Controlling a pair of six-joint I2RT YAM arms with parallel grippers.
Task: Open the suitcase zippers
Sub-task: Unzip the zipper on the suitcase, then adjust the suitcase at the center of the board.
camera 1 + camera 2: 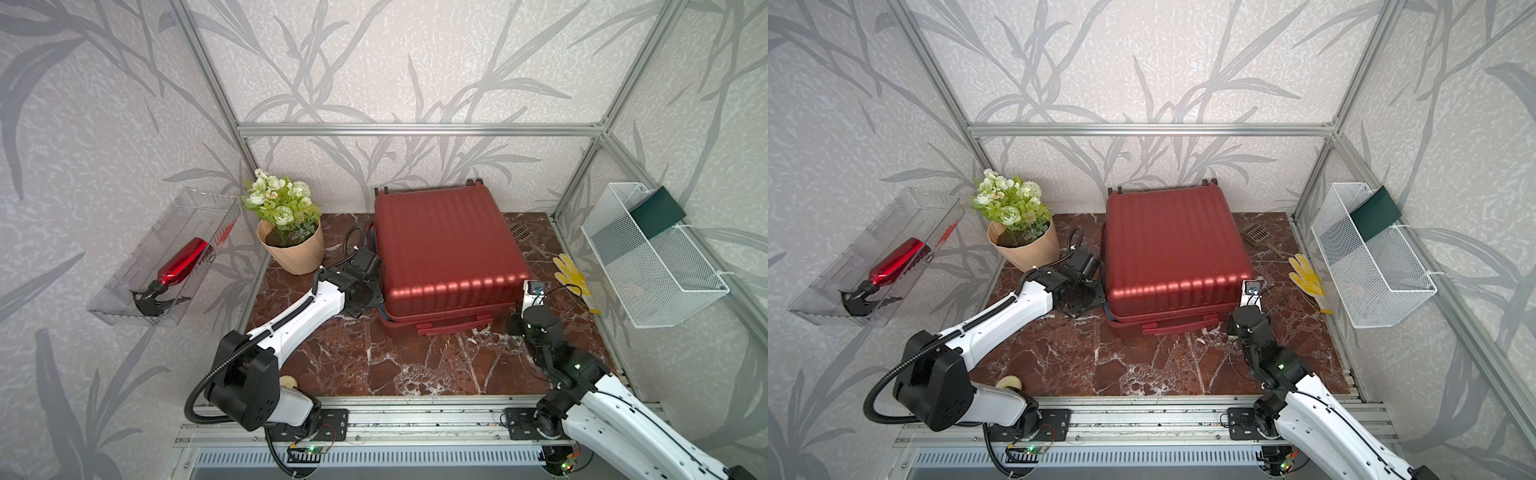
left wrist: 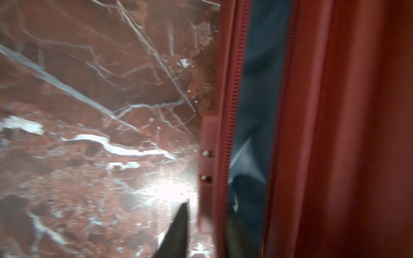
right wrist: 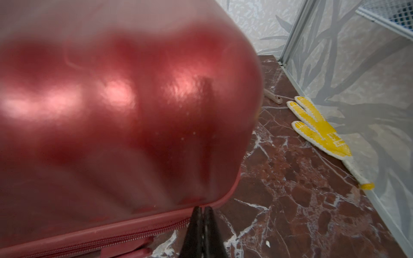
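Red marble tabletop, dark red suitcase lies flat: left gripper holds its jaws apart at the parted zippers, blue lining showing; right gripper sits pinched closed at the corner seam.

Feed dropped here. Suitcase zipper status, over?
Left gripper open at parted zippers, blue lining showing. Right gripper shut at near suitcase corner. Flower pot close beside left arm.

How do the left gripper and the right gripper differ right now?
The left gripper is open; the right gripper is shut. The left gripper sits by an unzipped stretch of the suitcase showing blue lining; the right gripper is at a corner where the zipper looks closed. Both are close against the suitcase.
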